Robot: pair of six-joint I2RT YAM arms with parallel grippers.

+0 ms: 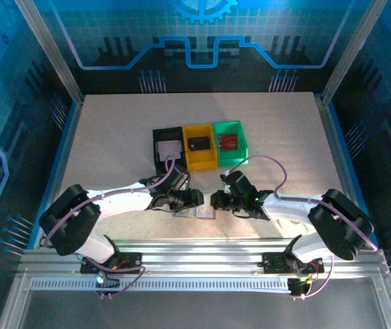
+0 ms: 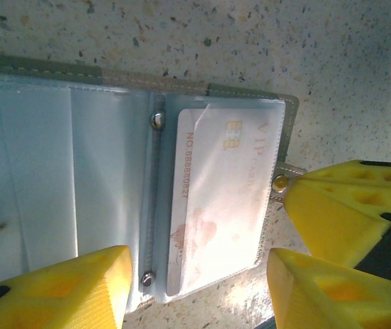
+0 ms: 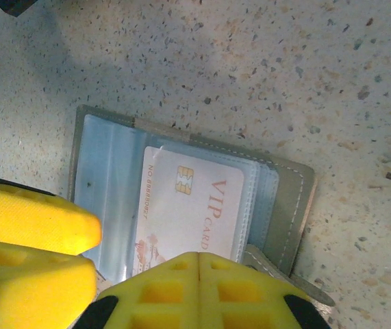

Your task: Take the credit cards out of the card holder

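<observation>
White credit card [image 2: 216, 205] in card holder [image 2: 106, 171] between parted left fingers [image 2: 65, 291]; right fingers [image 3: 154, 295] closed alongside.

Black bin [image 1: 156, 162], yellow bin [image 1: 200, 162] and green bin [image 1: 231, 158] stand in a row at frame centre; they hold a pale card [image 1: 168, 148], a dark card [image 1: 197, 143] and a red card [image 1: 229, 141] in turn; just below, left gripper [image 1: 196, 199] and right gripper [image 1: 216, 200] meet over the holder [image 1: 195, 213], flat on the table [image 1: 113, 137].
</observation>
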